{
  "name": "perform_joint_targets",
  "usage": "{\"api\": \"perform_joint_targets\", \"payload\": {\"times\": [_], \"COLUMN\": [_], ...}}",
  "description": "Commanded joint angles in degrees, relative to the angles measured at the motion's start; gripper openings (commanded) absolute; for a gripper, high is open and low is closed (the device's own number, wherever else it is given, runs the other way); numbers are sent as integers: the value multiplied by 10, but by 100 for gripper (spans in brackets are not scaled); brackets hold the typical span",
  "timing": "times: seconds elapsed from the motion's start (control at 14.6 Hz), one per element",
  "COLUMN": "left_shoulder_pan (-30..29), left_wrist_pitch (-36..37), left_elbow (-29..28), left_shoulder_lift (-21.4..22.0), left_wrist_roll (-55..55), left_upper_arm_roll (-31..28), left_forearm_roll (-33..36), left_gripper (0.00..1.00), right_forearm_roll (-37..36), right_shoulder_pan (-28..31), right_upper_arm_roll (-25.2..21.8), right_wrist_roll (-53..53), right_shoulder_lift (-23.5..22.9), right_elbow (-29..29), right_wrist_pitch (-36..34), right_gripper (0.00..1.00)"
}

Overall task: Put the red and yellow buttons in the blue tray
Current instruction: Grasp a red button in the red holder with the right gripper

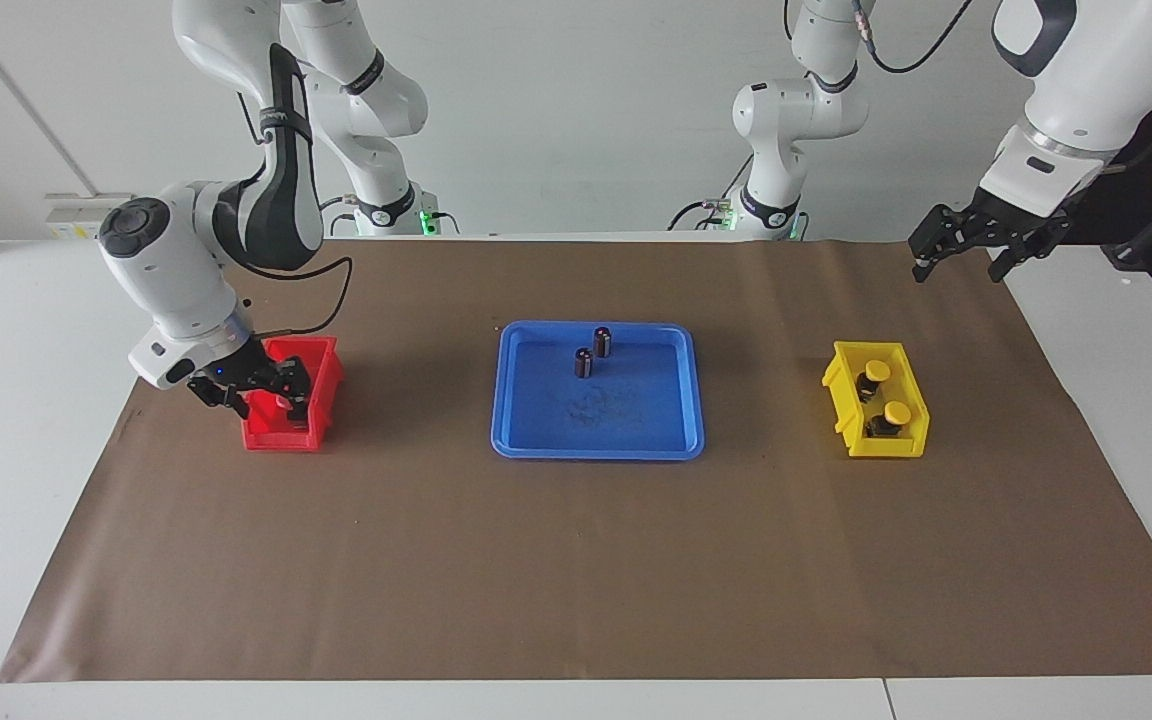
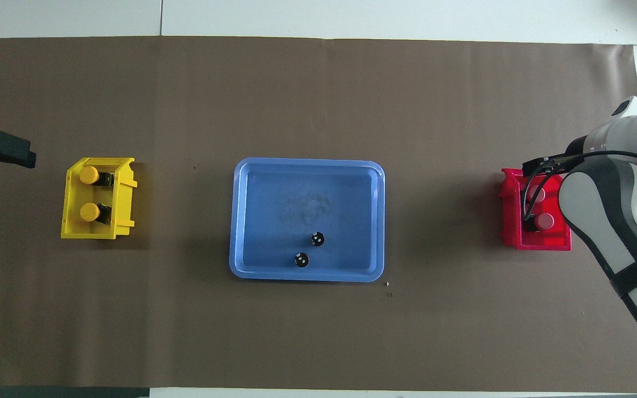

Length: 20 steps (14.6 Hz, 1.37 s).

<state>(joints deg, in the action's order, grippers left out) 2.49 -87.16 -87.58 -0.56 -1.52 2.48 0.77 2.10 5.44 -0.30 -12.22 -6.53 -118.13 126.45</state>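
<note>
Two red buttons [image 2: 537,194] [image 2: 544,221] sit in the red bin [image 1: 281,437] toward the right arm's end. My right gripper [image 1: 264,398] is lowered towards that bin over them, and in the facing view it hides them. It is still open and grips neither. Two yellow buttons [image 1: 877,371] [image 1: 897,412] sit in the yellow bin [image 1: 876,445] toward the left arm's end. The blue tray [image 1: 596,452] lies mid-table between the bins. My left gripper [image 1: 966,262] waits open in the air over the mat's edge, holding nothing.
Two dark cylinders [image 1: 602,342] [image 1: 584,363] without coloured caps stand in the tray, in the part nearer the robots. A brown mat [image 1: 576,570] covers the table. The right arm's cable [image 2: 528,199] loops over the red bin.
</note>
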Motion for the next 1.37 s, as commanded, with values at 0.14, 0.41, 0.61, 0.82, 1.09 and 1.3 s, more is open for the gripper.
{"api": "perform_joint_targets", "payload": {"times": [0.14, 0.41, 0.61, 0.82, 1.09, 1.3], "left_shoulder_pan": [-1, -2, -2, -2, -15, -15], "left_wrist_pitch": [2, -3, 1, 2, 1, 8], "left_elbow": [-20, -19, -19, -20, -28, -28], "left_shoulder_lift": [17, 17, 17, 18, 21, 22], "left_wrist_roll": [1, 1, 1, 3, 3, 2], "left_upper_arm_roll": [-1, -1, -1, -1, -2, -3], "left_forearm_roll": [-8, -8, -8, -8, -7, -7], "left_gripper": [100, 100, 100, 100, 100, 100], "right_forearm_roll": [15, 15, 15, 15, 15, 15], "right_shoulder_pan": [6, 19, 17, 15, 16, 16], "right_upper_arm_roll": [1, 1, 1, 2, 2, 2], "right_wrist_roll": [-28, -46, -46, -45, -46, -47], "right_shoulder_lift": [37, 45, 45, 46, 51, 53], "right_elbow": [-58, -82, -82, -90, -108, -115], "right_wrist_pitch": [28, 49, 50, 61, 79, 85], "right_gripper": [74, 72, 71, 71, 71, 68]}}
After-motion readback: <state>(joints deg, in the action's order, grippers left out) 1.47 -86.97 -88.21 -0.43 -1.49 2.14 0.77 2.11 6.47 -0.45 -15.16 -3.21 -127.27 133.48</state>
